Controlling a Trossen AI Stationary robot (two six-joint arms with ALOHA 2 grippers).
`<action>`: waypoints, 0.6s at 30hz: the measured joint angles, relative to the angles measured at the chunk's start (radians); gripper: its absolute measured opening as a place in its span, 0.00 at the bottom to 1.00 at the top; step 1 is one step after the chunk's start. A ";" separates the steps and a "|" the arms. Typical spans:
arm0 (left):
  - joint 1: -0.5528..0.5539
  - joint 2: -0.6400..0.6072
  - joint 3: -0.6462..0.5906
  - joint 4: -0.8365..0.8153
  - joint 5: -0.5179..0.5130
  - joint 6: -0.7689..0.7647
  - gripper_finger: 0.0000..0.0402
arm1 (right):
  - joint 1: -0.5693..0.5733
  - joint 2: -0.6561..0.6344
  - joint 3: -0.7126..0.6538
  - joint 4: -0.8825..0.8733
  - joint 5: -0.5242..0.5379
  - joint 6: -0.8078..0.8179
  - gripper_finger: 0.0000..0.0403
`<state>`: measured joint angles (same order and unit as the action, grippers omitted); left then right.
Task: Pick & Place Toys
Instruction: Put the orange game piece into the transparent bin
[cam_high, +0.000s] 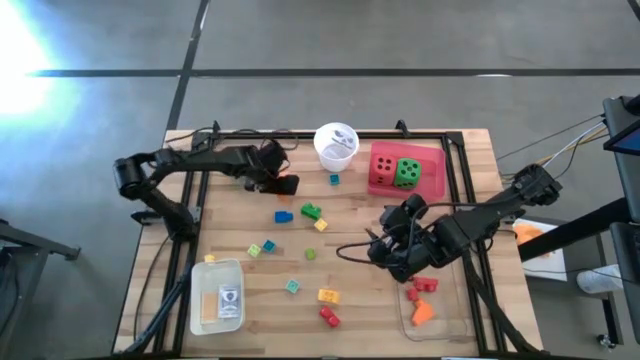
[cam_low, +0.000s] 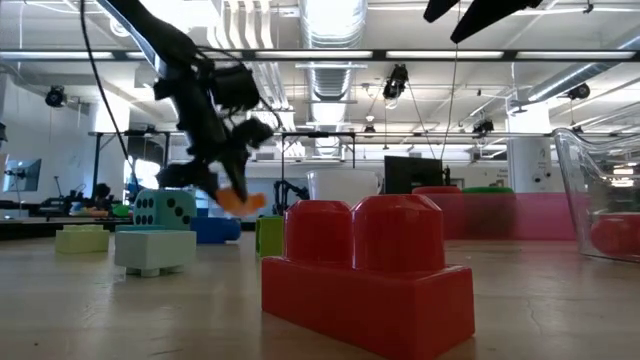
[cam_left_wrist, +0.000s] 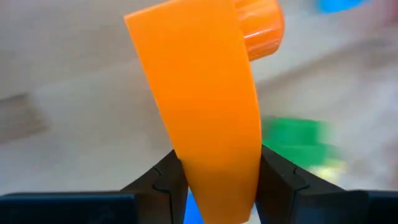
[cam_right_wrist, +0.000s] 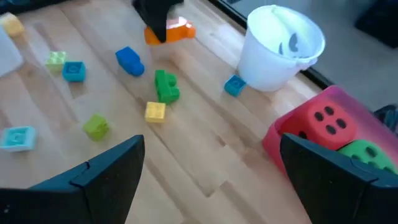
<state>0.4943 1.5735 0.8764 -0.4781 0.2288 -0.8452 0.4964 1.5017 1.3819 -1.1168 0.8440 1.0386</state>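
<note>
Orange plastic fills the left wrist view: an orange brick (cam_left_wrist: 205, 93) sits clamped between the two dark fingers (cam_left_wrist: 283, 177) of the left gripper (cam_high: 284, 184), its stud end pointing away from the wrist. In the low view the same gripper (cam_low: 236, 192) hangs clear of the wooden table (cam_high: 470, 160) with the brick (cam_low: 240, 200) at its tip, lifted off the surface. Just beyond the gripper lie a blue brick (cam_high: 284, 216) and a green brick (cam_high: 312, 211), with a small yellow brick (cam_high: 320, 225) beside them. To the gripper's far side stands a white cup (cam_high: 336, 144), a small teal brick (cam_high: 334, 179) at its foot, and past it a pink tray (cam_high: 432, 172) containing a red die (cam_high: 384, 166) and a green die (cam_high: 407, 172). Farther out, scattered bricks lie across the board, among them a red brick (cam_high: 328, 316) near the front edge. A white tray (cam_high: 216, 272) holding a card (cam_high: 229, 297) sits at the front left corner. The right gripper (cam_high: 385, 245) hovers over the table's right half, well apart from the left one, its jaws spread wide and empty. Beside it a clear tray (cam_high: 455, 322) holds red and orange bricks.
</note>
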 joint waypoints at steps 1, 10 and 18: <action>-0.003 -0.026 0.000 0.019 0.024 0.001 0.33 | -0.010 0.000 0.000 0.002 0.000 -0.023 0.91; -0.009 -0.231 0.000 0.261 0.360 -0.128 0.33 | -0.118 -0.001 0.000 0.254 0.031 -0.474 0.91; -0.025 -0.299 0.002 0.536 0.623 -0.390 0.33 | -0.188 -0.001 0.003 0.685 0.125 -1.187 0.91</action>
<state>0.4688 1.2744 0.8783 0.0582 0.8520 -1.2350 0.3088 1.5005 1.3853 -0.4315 0.9691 -0.1480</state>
